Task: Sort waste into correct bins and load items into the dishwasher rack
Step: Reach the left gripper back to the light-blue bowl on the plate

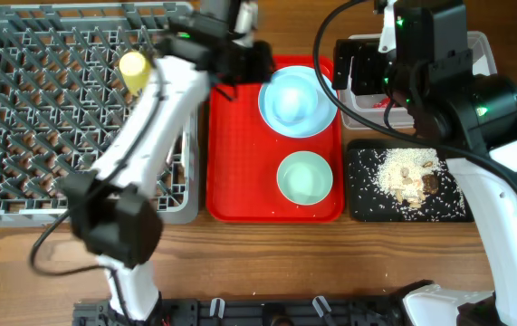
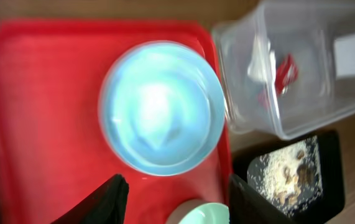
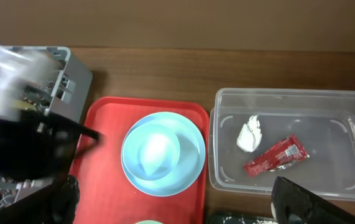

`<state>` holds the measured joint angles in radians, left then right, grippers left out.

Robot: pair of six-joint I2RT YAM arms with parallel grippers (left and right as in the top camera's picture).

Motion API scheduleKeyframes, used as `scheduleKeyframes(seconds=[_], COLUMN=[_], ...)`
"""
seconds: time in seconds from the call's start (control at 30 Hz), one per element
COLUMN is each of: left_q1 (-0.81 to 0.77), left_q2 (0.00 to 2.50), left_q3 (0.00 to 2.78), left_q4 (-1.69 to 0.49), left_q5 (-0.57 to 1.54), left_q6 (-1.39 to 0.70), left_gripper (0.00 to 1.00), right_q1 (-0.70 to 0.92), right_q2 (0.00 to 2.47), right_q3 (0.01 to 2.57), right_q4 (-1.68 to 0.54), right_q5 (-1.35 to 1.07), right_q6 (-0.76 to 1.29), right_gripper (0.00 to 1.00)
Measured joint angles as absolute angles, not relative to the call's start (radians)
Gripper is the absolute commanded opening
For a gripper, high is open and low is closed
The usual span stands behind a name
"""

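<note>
End effector, left (image 2: 177, 185): fingers about half apart, holding nothing, poised above the red serving tray (image 2: 34, 93).
Light blue plate (image 2: 161, 109): just ahead of its fingertips, flat on that tray, not yet racked; the light blue bowl on top of it is probably the next item to lift.
Mint-green bowl (image 2: 205, 214): beside the plate, upright, same tray.
Dishwasher rack (image 1: 23, 109): behind this end effector, beside the tray; yellow cup (image 1: 133, 63) sits among its pegs.
Clear tub (image 2: 301, 68): beyond the plate, off the tray; holds the red foil wrapper (image 2: 284, 70) and white napkin (image 3: 249, 134), dry waste together.
End effector, right (image 3: 174, 193): wide open, empty, above the tub.
Black tray (image 2: 326, 155): farther along, beside the tub; carries rice-like scraps (image 2: 283, 177), food waste kept separate.
Spoon, fork: not made out.
</note>
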<state>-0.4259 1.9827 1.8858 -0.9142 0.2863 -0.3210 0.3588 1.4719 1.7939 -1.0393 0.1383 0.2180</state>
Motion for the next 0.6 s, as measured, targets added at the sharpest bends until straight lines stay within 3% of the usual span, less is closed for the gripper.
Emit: scheduleKeyframes(seconds=[0.27, 0.37, 0.4, 0.6], left_q1=[-0.611, -0.658, -0.674, -0.702], left_q2=[2.191, 2.204, 2.204, 2.21], left_q3=[1.886, 1.885, 1.885, 1.885], left_q4=[-0.748, -0.686, -0.673, -0.665], left_q5=[0.285, 0.229, 0.181, -0.015], left_q6=[-0.355, -0.345, -0.339, -0.327], left_gripper=[0.44, 0.36, 0.27, 0.27], right_q1=[0.359, 0.359, 0.359, 0.359], right_q2=[1.472, 1.472, 1.472, 1.472], right_q3=[1.794, 1.794, 1.794, 1.794], right_q4=[-1.039, -1.039, -1.039, -1.039], right_q5=[0.138, 0.138, 0.138, 0.138], right_q6=[0.218, 0.218, 0.218, 0.218], right_gripper=[1.0, 1.0, 1.0, 1.0])
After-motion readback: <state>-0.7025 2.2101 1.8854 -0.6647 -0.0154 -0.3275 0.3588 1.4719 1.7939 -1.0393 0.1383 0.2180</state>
